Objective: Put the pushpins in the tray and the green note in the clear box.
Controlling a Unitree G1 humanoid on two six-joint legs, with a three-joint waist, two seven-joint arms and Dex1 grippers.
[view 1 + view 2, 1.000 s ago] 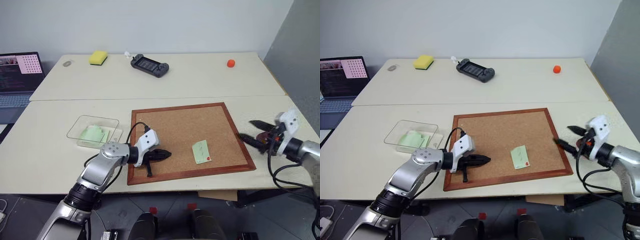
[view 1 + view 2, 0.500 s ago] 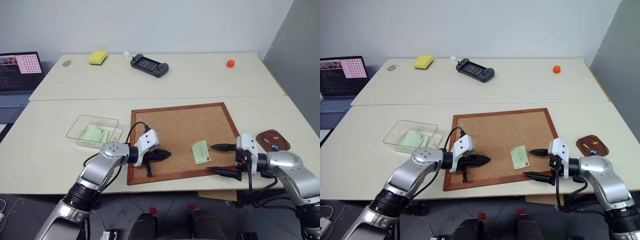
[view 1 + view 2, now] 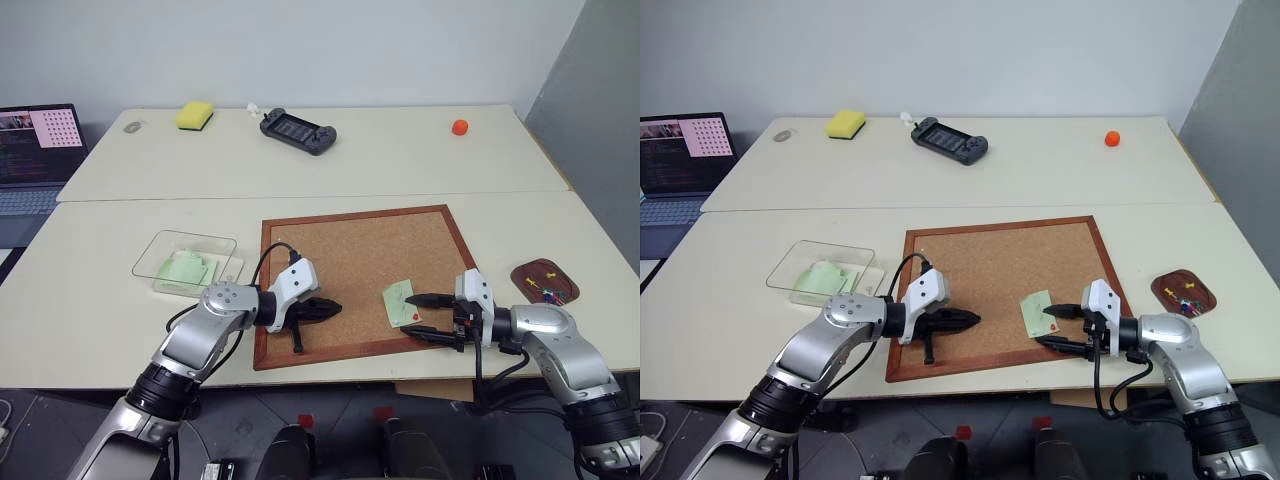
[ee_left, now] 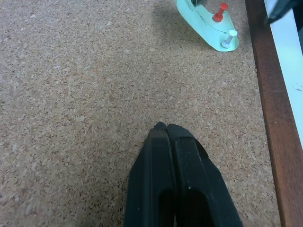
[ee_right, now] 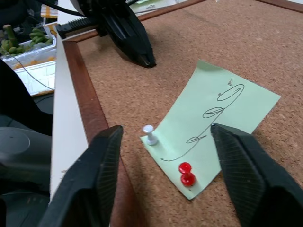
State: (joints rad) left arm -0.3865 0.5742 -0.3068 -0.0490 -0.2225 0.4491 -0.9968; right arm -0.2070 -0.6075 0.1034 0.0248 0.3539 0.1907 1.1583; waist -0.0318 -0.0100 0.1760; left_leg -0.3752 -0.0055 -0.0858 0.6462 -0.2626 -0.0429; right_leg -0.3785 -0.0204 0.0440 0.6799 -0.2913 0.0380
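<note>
The green note [image 5: 211, 119] was a pale green slip with a looping pen scribble, lying on the cork board [image 3: 340, 250] near its front right corner, one corner slightly lifted. Two pushpins stood in its near end: a red pin [image 5: 185, 173] and a white pin [image 5: 149, 134] at the paper's edge. The right gripper [image 3: 424, 317] sat level at that end of the note, its fingers [image 5: 99, 175] spread apart on either side of the pins and touching neither. The left gripper [image 3: 330, 308] rested low over the board's front left part, fingers [image 4: 163, 175] pressed together and holding nothing.

The head views added what the wrist views lacked: the tray [image 3: 545, 281], a dark red-brown dish with a few pins in it, on the table right of the board, and the clear box [image 3: 188, 262] left of the board, with green paper inside. The scribble and the white pin were plain in the wrist views alone.
</note>
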